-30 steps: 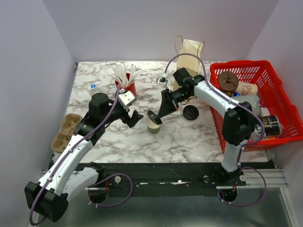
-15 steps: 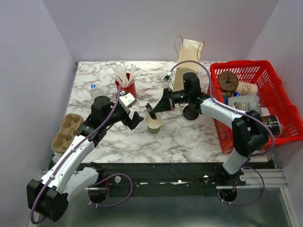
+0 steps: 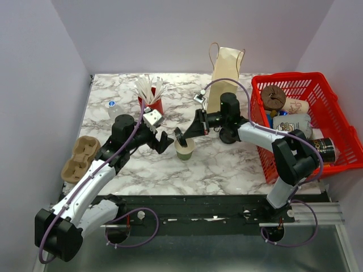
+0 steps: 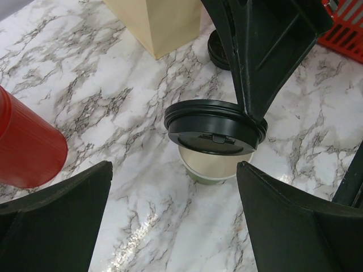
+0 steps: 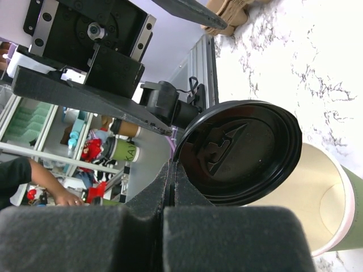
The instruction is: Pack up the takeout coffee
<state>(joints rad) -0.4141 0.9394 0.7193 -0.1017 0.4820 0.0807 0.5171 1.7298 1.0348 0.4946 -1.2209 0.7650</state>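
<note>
The takeout coffee's olive-green cup (image 3: pixel 185 149) stands uncovered on the marble table, cream inside (image 4: pixel 211 166). Its round black lid (image 3: pixel 180 138) hangs tilted just above the cup's left rim, apart from it. My right gripper (image 3: pixel 186 135) is shut on the lid's edge; in the right wrist view the pinched lid (image 5: pixel 241 150) sits over the cup (image 5: pixel 320 198), held by the right gripper (image 5: pixel 173 170). My left gripper (image 3: pixel 164 142) stands open just left of the cup, which lies ahead of its tips (image 4: pixel 181 226), nothing between them.
A red cup of white sticks (image 3: pixel 152 102) stands behind the left gripper. Behind the cup are a paper bag (image 3: pixel 227 68) and a loose black disc (image 3: pixel 228 135). A red basket (image 3: pixel 306 76) of goods fills the right. A cardboard cup carrier (image 3: pixel 79 156) lies at the left edge.
The right gripper has tipped the lid on edge above the cup, its arm stretching lower. The left gripper has barely moved. The cup has stayed put.
</note>
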